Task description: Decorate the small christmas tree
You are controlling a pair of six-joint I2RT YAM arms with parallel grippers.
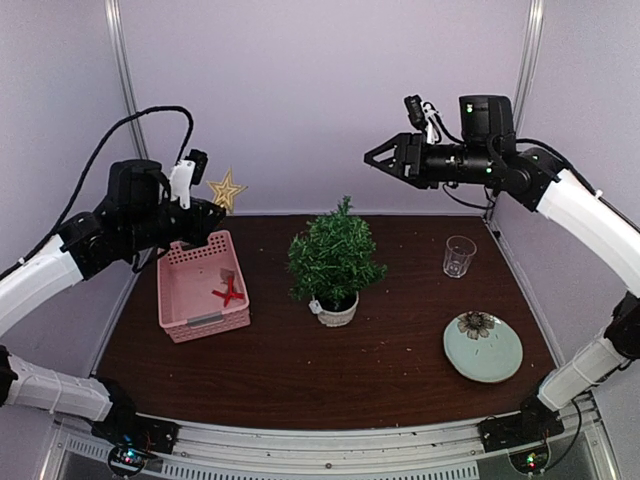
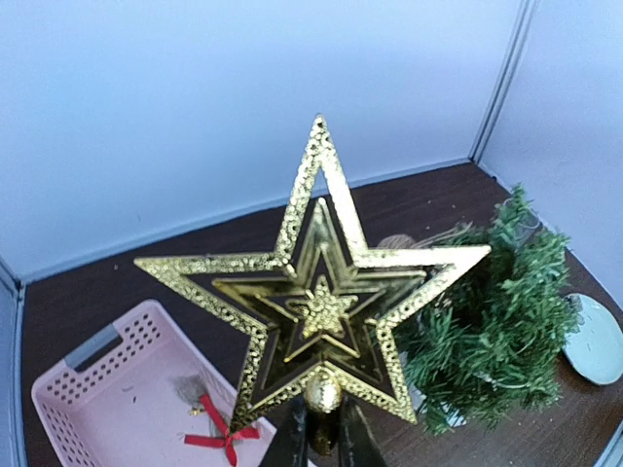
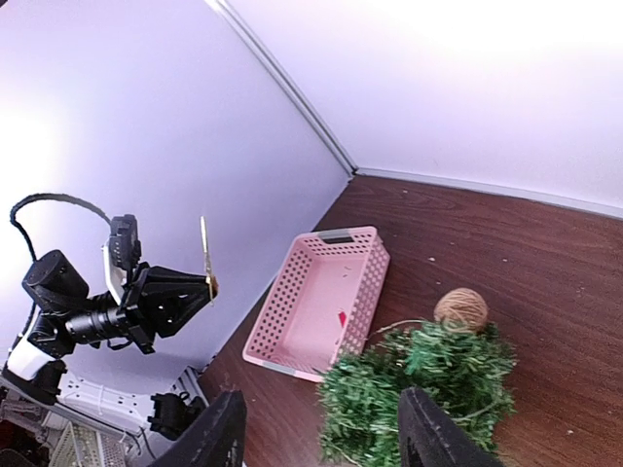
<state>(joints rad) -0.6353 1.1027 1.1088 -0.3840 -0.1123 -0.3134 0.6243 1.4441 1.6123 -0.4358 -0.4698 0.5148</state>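
The small christmas tree [image 1: 335, 255] stands mid-table in a white pot [image 1: 337, 312]. It also shows in the left wrist view [image 2: 496, 331] and the right wrist view [image 3: 428, 375]. My left gripper [image 1: 208, 215] hangs high over the near end of the pink basket [image 1: 203, 285], shut on the stem of a gold glitter star [image 1: 226, 190]. The star [image 2: 321, 306] stands upright above the closed fingers [image 2: 324, 433]. My right gripper [image 1: 372, 160] is raised above and in front of the tree, to its right, open with nothing between its fingers [image 3: 326, 443].
A red bow [image 1: 229, 293] lies in the pink basket [image 3: 321, 302]. A ball of twine [image 3: 460, 309] sits behind the tree. A drinking glass [image 1: 459, 255] stands at the right. A pale green plate [image 1: 495, 360] with a flower-like ornament [image 1: 476, 322] lies near the front right.
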